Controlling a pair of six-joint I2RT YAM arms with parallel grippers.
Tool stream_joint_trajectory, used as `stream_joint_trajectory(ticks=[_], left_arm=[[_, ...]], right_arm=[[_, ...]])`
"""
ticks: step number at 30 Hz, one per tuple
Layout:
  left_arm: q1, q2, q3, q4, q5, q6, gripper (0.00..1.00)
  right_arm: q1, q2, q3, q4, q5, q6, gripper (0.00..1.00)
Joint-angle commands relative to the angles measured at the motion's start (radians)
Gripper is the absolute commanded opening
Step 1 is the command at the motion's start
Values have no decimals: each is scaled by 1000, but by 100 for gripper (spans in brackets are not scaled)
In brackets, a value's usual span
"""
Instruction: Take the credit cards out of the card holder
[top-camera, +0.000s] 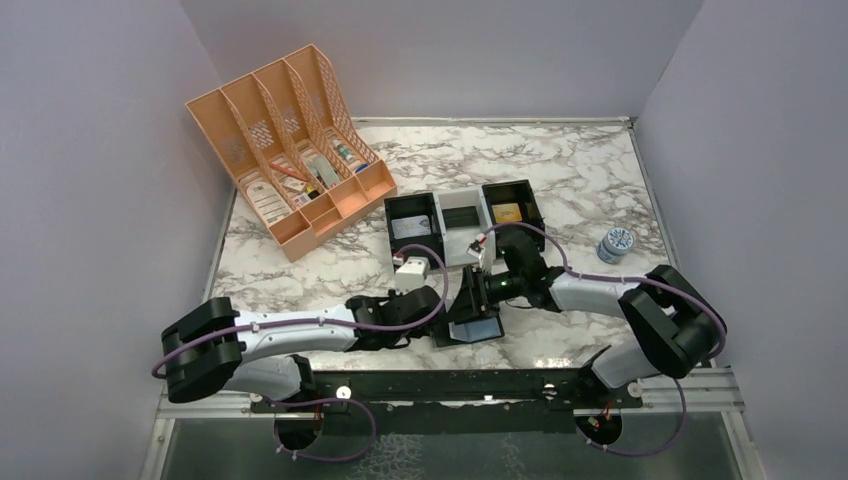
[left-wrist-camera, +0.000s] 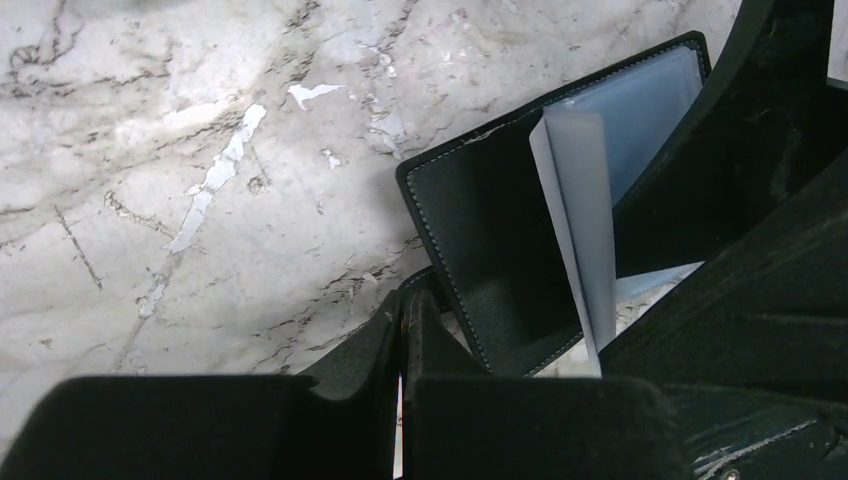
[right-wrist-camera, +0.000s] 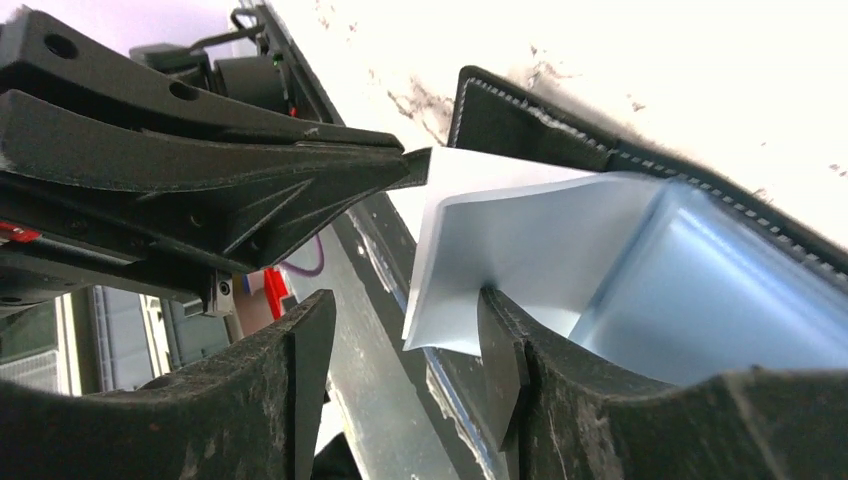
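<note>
Two grippers meet at the card holder (left-wrist-camera: 485, 250), which lies open and flat on the marble table (top-camera: 570, 170) just on the arm-base side of the black-and-white three-compartment tray (top-camera: 462, 240), apart from it. From the left wrist view, the left gripper (left-wrist-camera: 403, 305) has its jaws pressed together on the holder's left edge, where a small black tab curls up at the fingertips. Seen from the right wrist, the right gripper (right-wrist-camera: 405, 310) stands partway open and grips nothing: one finger (right-wrist-camera: 505, 350) touches a pale blue-grey leaf (right-wrist-camera: 520, 235) that rises from the holder's lining, and the other finger stands clear of it. I cannot tell whether the sleeves hold any credit cards. Farther from the arms than the tray and off to its left stands an orange file organizer (top-camera: 290, 150); to the tray's right sits a small round jar (top-camera: 617, 243).
</note>
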Motion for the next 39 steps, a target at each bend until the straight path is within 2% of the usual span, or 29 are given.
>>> stream_joint_trajectory(ticks=[1,5,6,9,11,13,15,17,21,24,27,29,32,35,37,39], left_arm=[[18,-85,-92,85,33,-84,2],[38,-143,-159,153,56,-108,14],[40,-155,-177,174,63,-110,20],[41,-185,-216,261,96,-110,49],[41,-194,-244,330,127,-112,62],[41,-195,-271,391,153,-122,70],[41,-197,-294,439,175,-133,73],[42,-200,-320,485,195,-142,74],[41,-202,-344,540,213,-149,74],[40,-199,-328,507,201,-144,74],[41,-180,-311,472,185,-138,73],[40,-146,-277,422,175,-129,69],[41,-80,-226,357,148,-128,56],[41,-20,-167,326,123,-95,50],[40,11,-127,273,103,-83,41],[39,33,-100,219,79,-85,36]], right_arm=[[10,51,5,137,28,73,56],[14,79,-33,199,57,112,60],[14,83,-44,195,82,119,60],[13,92,-71,210,116,139,60],[14,94,-82,223,139,154,61],[14,92,-95,234,157,170,61],[14,88,-105,243,175,189,62],[14,85,-118,257,192,209,60],[14,81,-131,262,221,236,48],[14,85,-131,261,224,238,41],[14,85,-130,266,215,240,37],[14,74,-123,253,216,233,37],[14,30,-110,207,233,230,38],[12,-34,-91,160,248,213,39],[5,-75,-47,47,297,161,40],[-3,-131,-3,-101,409,101,42]])
